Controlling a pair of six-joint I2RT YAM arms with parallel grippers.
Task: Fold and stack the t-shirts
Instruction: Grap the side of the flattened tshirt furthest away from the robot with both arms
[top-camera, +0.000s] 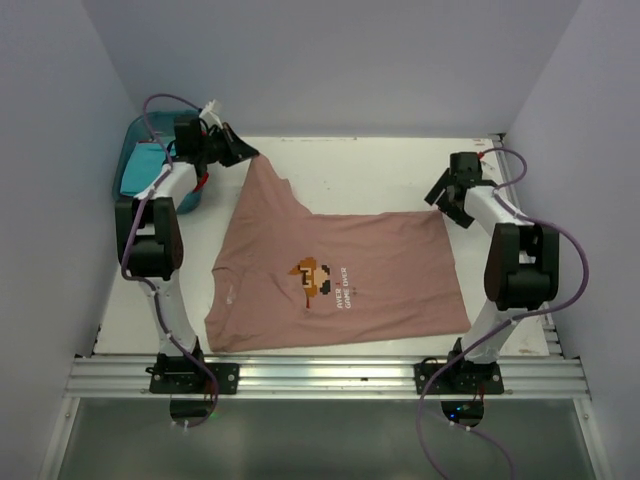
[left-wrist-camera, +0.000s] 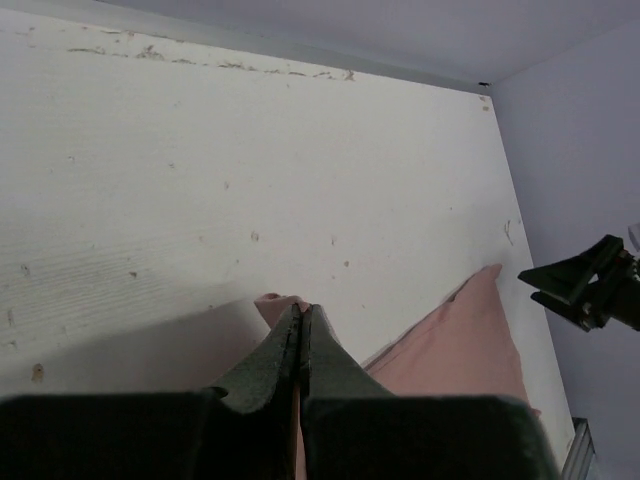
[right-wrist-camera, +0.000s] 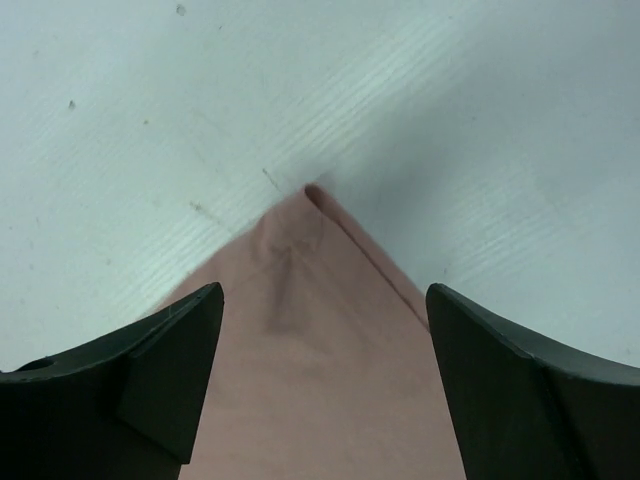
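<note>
The dusty pink t-shirt (top-camera: 335, 275) lies spread on the white table, print side up, with one sleeve pulled toward the back left. My left gripper (top-camera: 243, 153) is shut on that sleeve end; in the left wrist view pink cloth (left-wrist-camera: 278, 303) pokes out past the closed fingertips (left-wrist-camera: 300, 312). My right gripper (top-camera: 443, 203) is open just above the shirt's back right corner (right-wrist-camera: 310, 330), with the corner between the spread fingers and the gripper (right-wrist-camera: 323, 291) not touching it. A turquoise t-shirt (top-camera: 146, 160) lies in the blue bin. The red t-shirt is out of view.
The blue plastic bin (top-camera: 124, 178) stands at the table's back left, beside the left arm. Walls close in the table on the left, back and right. The right gripper (left-wrist-camera: 585, 285) shows at the right edge of the left wrist view. A metal rail (top-camera: 320, 375) runs along the near edge.
</note>
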